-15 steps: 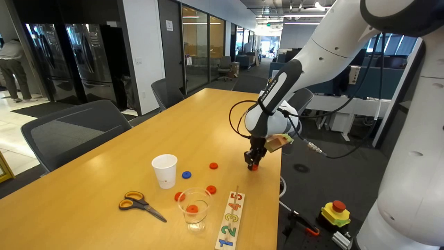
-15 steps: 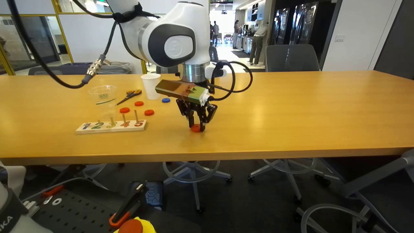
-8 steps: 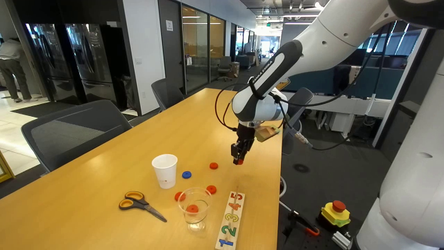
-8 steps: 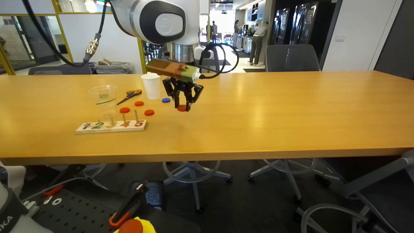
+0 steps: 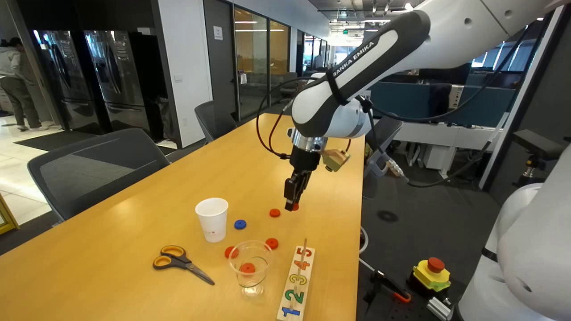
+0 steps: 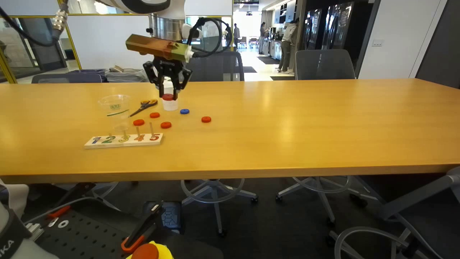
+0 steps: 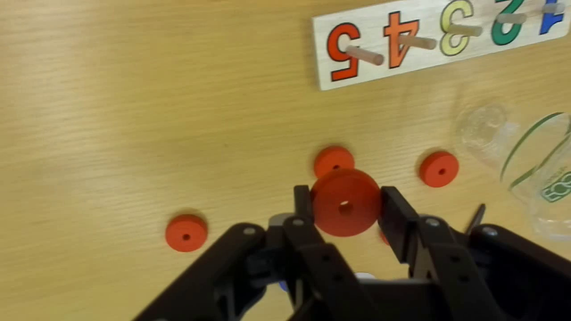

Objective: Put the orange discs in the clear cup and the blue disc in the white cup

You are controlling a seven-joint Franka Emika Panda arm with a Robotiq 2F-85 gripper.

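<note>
My gripper (image 7: 345,196) is shut on an orange disc (image 7: 347,216), one finger at each side of its rim. It hangs above the table; in an exterior view the gripper (image 6: 168,96) stands in front of the white cup (image 6: 170,105) and partly hides it. Several other orange discs (image 6: 165,125) lie flat on the table. The upright clear cup (image 5: 262,258) has one orange disc (image 5: 247,268) visible through its wall; an exterior view shows that disc (image 6: 138,122) beside the cup. Near the white cup lies the blue disc (image 5: 240,224), mostly covered by the gripper in the wrist view.
A wooden number board (image 7: 324,40) with upright pegs lies close to the clear cup, along the table's near side. Orange-handled scissors (image 5: 187,265) rest beyond the clear cup. Chairs (image 5: 98,169) stand around the table.
The gripper has lifted the held orange disc off the table and carried it toward the cups. An orange disc it blocked in an exterior view now shows. The cups and other discs stayed put.
</note>
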